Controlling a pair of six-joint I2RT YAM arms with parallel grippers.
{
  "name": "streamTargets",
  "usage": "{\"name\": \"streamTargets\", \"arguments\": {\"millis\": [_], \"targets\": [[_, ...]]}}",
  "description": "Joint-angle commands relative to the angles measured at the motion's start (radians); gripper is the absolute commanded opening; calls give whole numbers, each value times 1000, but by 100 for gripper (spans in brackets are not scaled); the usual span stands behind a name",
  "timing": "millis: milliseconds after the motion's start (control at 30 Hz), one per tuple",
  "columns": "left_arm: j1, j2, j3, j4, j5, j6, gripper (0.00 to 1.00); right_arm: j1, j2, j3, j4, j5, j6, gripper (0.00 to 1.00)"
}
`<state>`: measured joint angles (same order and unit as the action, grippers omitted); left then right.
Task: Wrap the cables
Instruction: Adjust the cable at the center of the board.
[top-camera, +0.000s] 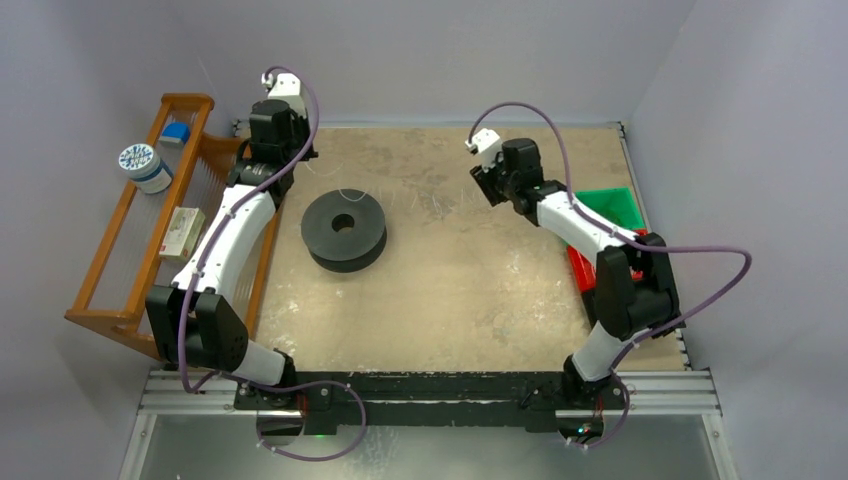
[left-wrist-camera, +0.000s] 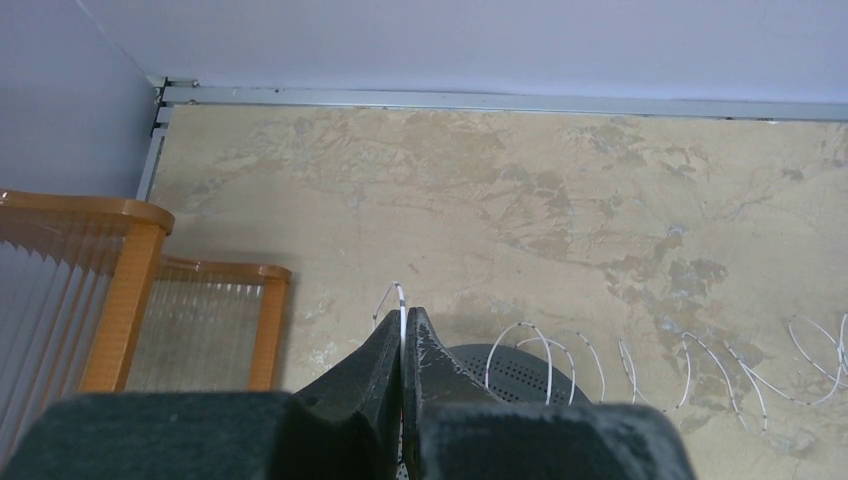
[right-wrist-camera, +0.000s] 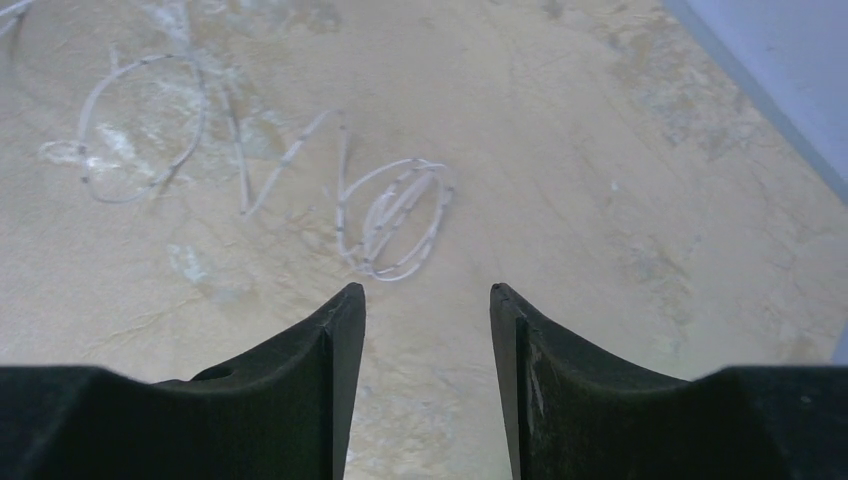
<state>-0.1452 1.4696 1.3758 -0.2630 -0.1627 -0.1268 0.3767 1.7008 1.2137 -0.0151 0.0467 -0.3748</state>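
A: Start at the left; what's there?

B: A wooden rack (top-camera: 186, 103) along the left edge of the tabletop (top-camera: 450, 300), with a round tub (top-camera: 146, 165) and a small box (top-camera: 180, 233) on it; neither looks part of this job. Just beside it, the left fingers (left-wrist-camera: 380, 360) are pressed together on one end of the cable (left-wrist-camera: 522, 326); a short curl of the thin whitish wire sticks up past the tips.

A: Why pinch it there?

B: My guess is to anchor that end near the black spool (top-camera: 320, 235), which lies flat close to those fingers; the wire is springy and would likely curl away if released.

A: And the rest of it?

B: From the pinch it runs rightward in loose loops over the bare tabletop; no turn looks wound on the spool, so I judge the wrapping barely begun.

A: The right side?

B: The right fingers (right-wrist-camera: 320, 360) stand apart, holding nothing, low over the tabletop; the cable's far end lies in a small bunch of coils just ahead of them, not touching. I read that as lining up to take the free end; so thin a strand lying flat may be hard to catch. Further right sit a green bin (top-camera: 610, 205) and a red bin (top-camera: 580, 268), well apart from the wire.
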Motion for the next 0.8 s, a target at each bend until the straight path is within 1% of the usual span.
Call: {"name": "streamTargets", "arguments": {"millis": [0,133,167,233,300,367,567,667,767], "targets": [[1,-32,-9,40,10,4,0,-33,-41,-68,36,-42,-55,51],[1,-28,-13,41,12,4,0,-35,-101,-224,187,-40,-191,45],[1,-27,-15,42,12,4,0,-36,-113,-255,215,-43,-219,45],[1,-24,-19,45,12,4,0,-38,-123,-277,221,-97,-275,45],[1,-21,-20,44,14,4,0,-39,-113,-261,195,-148,-285,46],[1,-19,-21,44,14,4,0,-40,-82,-217,173,-176,-255,47],[1,-17,-24,45,14,4,0,-84,60,-44,62,-282,-135,42],[1,-17,-26,46,15,4,0,-93,106,-9,36,-303,-131,41],[1,-17,-29,46,14,4,0,-93,118,-1,18,-309,-165,40]]}}
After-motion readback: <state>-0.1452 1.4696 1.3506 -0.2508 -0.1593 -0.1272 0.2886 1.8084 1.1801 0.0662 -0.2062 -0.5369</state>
